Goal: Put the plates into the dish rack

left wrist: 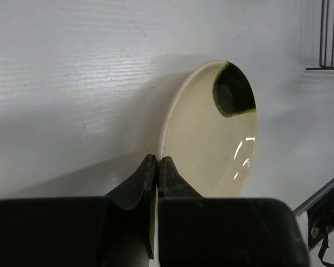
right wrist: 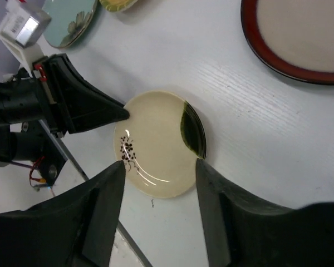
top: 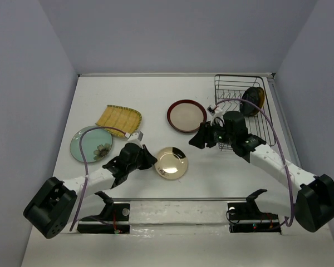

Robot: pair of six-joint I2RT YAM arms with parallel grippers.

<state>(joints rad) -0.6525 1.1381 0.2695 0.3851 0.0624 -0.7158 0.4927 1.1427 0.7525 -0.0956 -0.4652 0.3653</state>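
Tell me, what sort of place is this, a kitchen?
Probably a robot test booth, not a kitchen: plain grey walls box in a white table, a left arm and right arm are bolted at its near edge, and plates like the red-rimmed plate lie near a black wire dish rack.

Cream plate has a dark-green mark, beige plate a dark-red rim.

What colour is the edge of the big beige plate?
The plate's rim is dark red, clearest in the right wrist view.
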